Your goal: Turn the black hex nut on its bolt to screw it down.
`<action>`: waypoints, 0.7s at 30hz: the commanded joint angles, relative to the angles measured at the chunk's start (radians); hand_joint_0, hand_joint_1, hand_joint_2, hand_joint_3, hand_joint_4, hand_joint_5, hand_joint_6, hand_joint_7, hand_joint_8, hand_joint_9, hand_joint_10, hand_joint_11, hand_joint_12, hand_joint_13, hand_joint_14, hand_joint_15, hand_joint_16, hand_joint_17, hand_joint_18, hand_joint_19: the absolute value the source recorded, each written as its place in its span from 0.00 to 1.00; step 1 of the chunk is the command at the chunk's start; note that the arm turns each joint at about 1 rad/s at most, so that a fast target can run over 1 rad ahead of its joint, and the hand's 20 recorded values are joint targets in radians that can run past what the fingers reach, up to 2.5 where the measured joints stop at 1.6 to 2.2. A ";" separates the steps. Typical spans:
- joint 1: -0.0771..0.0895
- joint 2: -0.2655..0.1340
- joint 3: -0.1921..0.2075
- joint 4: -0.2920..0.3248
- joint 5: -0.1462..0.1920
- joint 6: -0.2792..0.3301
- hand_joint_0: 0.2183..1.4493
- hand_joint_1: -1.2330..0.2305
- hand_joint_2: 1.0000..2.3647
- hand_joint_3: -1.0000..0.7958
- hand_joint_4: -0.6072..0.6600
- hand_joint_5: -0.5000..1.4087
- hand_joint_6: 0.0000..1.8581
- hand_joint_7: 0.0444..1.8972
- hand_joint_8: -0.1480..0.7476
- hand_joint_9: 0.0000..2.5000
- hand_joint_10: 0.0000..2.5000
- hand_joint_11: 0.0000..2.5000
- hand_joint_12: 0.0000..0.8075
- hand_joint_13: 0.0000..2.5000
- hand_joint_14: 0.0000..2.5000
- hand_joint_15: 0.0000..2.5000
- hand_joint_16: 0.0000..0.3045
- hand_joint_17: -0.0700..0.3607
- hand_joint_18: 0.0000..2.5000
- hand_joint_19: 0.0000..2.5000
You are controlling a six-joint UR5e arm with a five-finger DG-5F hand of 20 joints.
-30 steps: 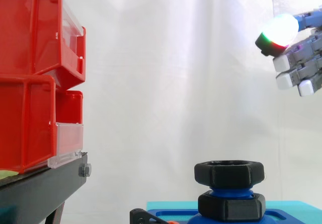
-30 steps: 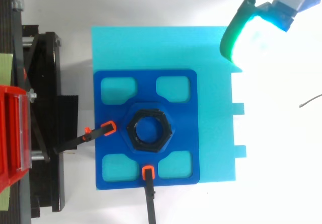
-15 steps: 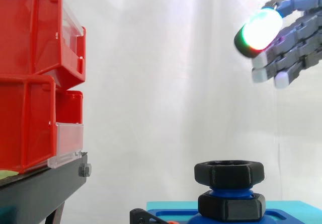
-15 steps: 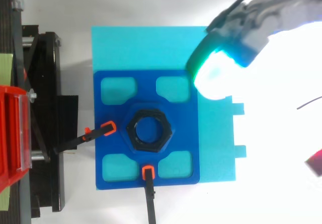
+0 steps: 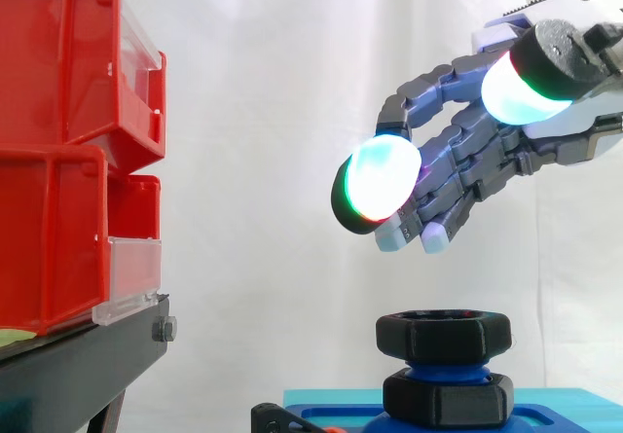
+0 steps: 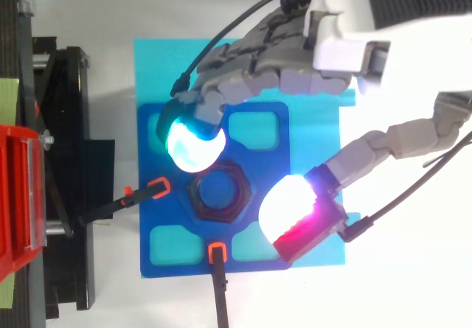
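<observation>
So nothing's really been done on the screwing part yet, as far as I can tell. The black hex nut [image 5: 444, 334] sits high on the blue bolt [image 5: 445, 365], with a bit of thread showing between it and a second black nut [image 5: 447, 401] lower down. All of that stands in the middle of the blue plate [image 6: 177, 262] on the cyan base [image 6: 151, 70]. The hand [image 5: 477, 156] hovers above the nut with a clear gap, fingers spread apart and gripping nothing. From the top, one glowing fingertip [image 6: 193, 140] sits to the far left of the nut and the thumb pad [image 6: 291, 210] to its near right. It looks like lowering, closing on the nut and turning are all left to do. Compared with half a second ago, the hand has come down and left from the upper right corner and opened wider, while the nut hasn't budged.
</observation>
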 commanded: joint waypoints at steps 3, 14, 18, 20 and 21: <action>0.005 0.004 0.010 -0.009 -0.005 -0.107 0.26 0.43 0.00 0.28 0.61 0.18 0.27 0.40 0.41 0.20 0.00 0.07 0.40 0.19 0.00 0.04 0.19 0.46 0.16 0.18; 0.013 -0.003 0.010 0.101 -0.037 -0.131 0.25 0.43 0.00 0.28 0.62 0.18 0.27 0.42 0.41 0.19 0.00 0.07 0.40 0.18 0.00 0.03 0.19 0.46 0.16 0.18; 0.017 -0.030 0.006 0.126 -0.069 -0.170 0.25 0.43 0.00 0.28 0.63 0.18 0.27 0.46 0.41 0.19 0.00 0.07 0.41 0.18 0.00 0.03 0.19 0.46 0.15 0.18; 0.019 -0.040 0.006 0.129 -0.072 -0.179 0.25 0.43 0.00 0.28 0.63 0.19 0.27 0.47 0.41 0.19 0.00 0.07 0.41 0.18 0.00 0.04 0.19 0.46 0.15 0.18; 0.020 -0.059 0.007 0.149 -0.077 -0.187 0.25 0.43 0.00 0.28 0.63 0.19 0.27 0.48 0.41 0.19 0.00 0.07 0.41 0.18 0.00 0.04 0.19 0.46 0.15 0.18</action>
